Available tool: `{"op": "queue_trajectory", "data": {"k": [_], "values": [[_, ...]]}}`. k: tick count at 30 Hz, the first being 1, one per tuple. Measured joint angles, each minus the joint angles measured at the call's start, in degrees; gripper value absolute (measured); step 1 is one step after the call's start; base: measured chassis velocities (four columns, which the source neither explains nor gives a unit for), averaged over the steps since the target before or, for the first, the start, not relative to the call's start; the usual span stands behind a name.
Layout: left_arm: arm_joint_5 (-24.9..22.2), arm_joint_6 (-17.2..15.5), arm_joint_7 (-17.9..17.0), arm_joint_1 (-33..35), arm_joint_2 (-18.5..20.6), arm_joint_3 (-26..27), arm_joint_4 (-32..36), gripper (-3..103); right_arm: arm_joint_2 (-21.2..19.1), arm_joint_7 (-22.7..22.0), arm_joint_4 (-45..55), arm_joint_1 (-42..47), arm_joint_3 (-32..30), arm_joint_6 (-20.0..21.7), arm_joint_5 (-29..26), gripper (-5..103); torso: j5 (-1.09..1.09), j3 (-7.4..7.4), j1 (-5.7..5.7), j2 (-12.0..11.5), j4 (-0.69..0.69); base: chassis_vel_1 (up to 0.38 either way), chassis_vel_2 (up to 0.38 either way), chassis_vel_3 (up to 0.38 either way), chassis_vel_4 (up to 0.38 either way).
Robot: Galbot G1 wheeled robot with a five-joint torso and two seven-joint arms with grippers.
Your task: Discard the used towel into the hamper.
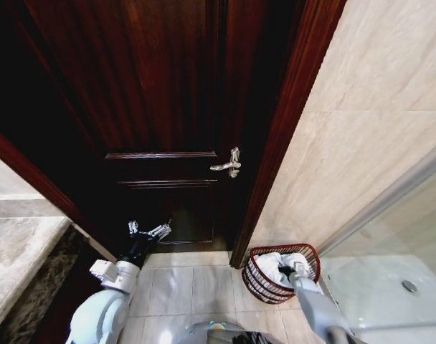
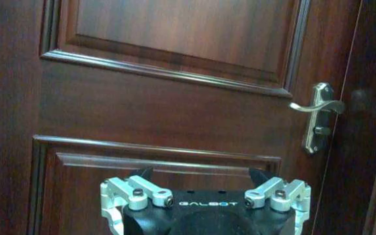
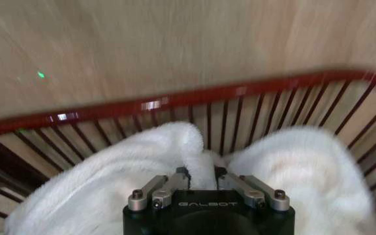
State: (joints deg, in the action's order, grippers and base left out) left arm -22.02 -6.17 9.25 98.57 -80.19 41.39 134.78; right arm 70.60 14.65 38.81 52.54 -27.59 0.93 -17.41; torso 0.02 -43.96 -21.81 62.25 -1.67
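Right gripper [image 3: 201,172], low centre in its wrist view, has its fingers drawn close together on a fold of the white towel [image 3: 142,161], pinching it. That towel is plush and rumpled, heaped in two soft mounds on either side of the fingers, and it lies inside the hamper [image 1: 255,276]. The hamper's glossy reddish-brown rim curves just past the towel, thin dark bars dropping from it, and it stands on the tiled floor [image 1: 196,287] at lower right of the head view, close against the beige wall [image 1: 361,122] and the door frame [image 1: 290,122]. Left gripper [image 1: 148,229] hangs at lower left, fingers spread, facing the dark wooden door [image 2: 175,107] near its lever handle [image 2: 318,110].
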Motion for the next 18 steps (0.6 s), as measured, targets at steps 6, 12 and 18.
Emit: {"op": "queue_trajectory", "data": {"k": [6,12,18], "values": [[0.0,0.0,0.0,0.0,0.0,0.0,0.0,99,-3.24,-0.96,12.15,7.05,0.36,0.31,0.27,40,-0.01,-0.04,-0.02,0.07,0.01,0.0,0.0,0.0,0.0],[0.0,0.0,0.0,0.0,0.0,0.0,0.0,99,-4.58,-4.07,22.47,13.5,-0.87,0.23,-0.41,57,-0.02,-0.1,-0.09,0.21,0.0,0.0,0.0,0.0,0.0],[0.0,0.0,0.0,0.0,0.0,0.0,0.0,99,-5.15,-8.34,37.02,23.64,-3.51,-1.44,-2.15,84,-0.03,-0.18,-0.15,0.36,0.01,0.0,0.0,0.0,0.0]]}}
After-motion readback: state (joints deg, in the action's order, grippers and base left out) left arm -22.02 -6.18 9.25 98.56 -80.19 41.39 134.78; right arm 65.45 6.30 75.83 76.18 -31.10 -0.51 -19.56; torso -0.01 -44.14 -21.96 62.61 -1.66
